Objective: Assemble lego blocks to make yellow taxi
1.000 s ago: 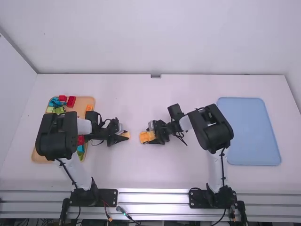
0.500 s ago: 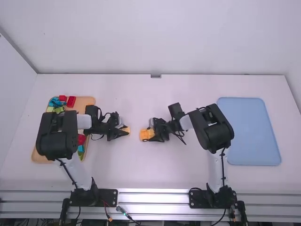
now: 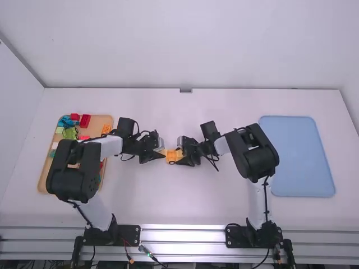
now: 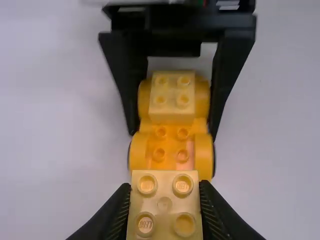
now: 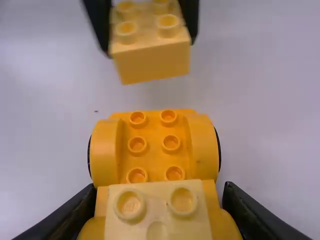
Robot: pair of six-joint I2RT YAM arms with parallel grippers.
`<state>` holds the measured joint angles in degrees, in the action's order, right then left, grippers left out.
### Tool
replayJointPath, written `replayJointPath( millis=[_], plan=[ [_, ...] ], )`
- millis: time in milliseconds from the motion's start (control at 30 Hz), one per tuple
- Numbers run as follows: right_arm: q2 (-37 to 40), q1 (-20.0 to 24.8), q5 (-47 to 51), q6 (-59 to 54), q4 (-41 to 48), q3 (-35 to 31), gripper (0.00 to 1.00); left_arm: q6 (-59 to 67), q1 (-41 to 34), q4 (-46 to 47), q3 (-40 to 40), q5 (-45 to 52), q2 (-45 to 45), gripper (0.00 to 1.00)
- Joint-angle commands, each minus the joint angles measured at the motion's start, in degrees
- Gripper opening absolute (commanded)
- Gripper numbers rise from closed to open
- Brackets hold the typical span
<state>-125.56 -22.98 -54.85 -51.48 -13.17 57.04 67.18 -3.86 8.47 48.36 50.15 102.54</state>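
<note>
My left gripper (image 3: pixel 161 153) is near the table's middle, just left of the orange car base (image 3: pixel 171 158). In the left wrist view, my left gripper (image 4: pixel 165 207) is shut on a pale yellow block (image 4: pixel 164 204). Opposite, my right gripper (image 3: pixel 180 156) holds the car base from its right side. The right wrist view has my right gripper (image 5: pixel 159 210) closed around the orange car base (image 5: pixel 154 145), with another yellow block (image 5: pixel 157 212) seated on its near end and bare studs on its far end. The left gripper's block (image 5: pixel 152 60) hangs beyond that far end, apart from it.
A wooden tray (image 3: pixel 50 168) at the left holds red blocks (image 3: pixel 84 121), blue blocks (image 3: pixel 66 121), a green block (image 3: pixel 70 133) and an orange piece (image 3: pixel 106 129). The left arm reaches over it. A blue tray (image 3: pixel 297 157) lies at the right.
My left gripper has moved right with its yellow block, closing most of the gap to the car base. The right gripper and the car base have stayed almost still.
</note>
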Motion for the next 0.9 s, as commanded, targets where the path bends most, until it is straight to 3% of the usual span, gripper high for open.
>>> replayJointPath(
  millis=[0,100,267,700,867],
  plan=[
    [-0.2,0.11,3.34,3.85,-2.12,-3.3,0.51,-1.81,-1.07,0.22,-1.18,-1.11,-1.84,0.02],
    [0.79,0.13,4.31,4.33,-8.02,-6.97,0.54,-1.81,-0.9,0.04,-1.18,-1.11,-1.99,0.02],
    [1.16,0.2,3.52,3.06,-14.49,-10.88,0.7,0.17,-1.46,0.04,-1.18,3.02,-1.95,0.02],
    [1.16,0.17,3.3,3.28,-15.32,-11.32,0.73,-1.25,-6.78,-6.19,-2.38,1.46,-0.5,0.02],
    [1.16,0.87,3.23,3.23,-15.32,-11.32,0.63,-1.84,-6.38,-7.04,-2.91,1.62,-0.48,0.02]
  ],
)
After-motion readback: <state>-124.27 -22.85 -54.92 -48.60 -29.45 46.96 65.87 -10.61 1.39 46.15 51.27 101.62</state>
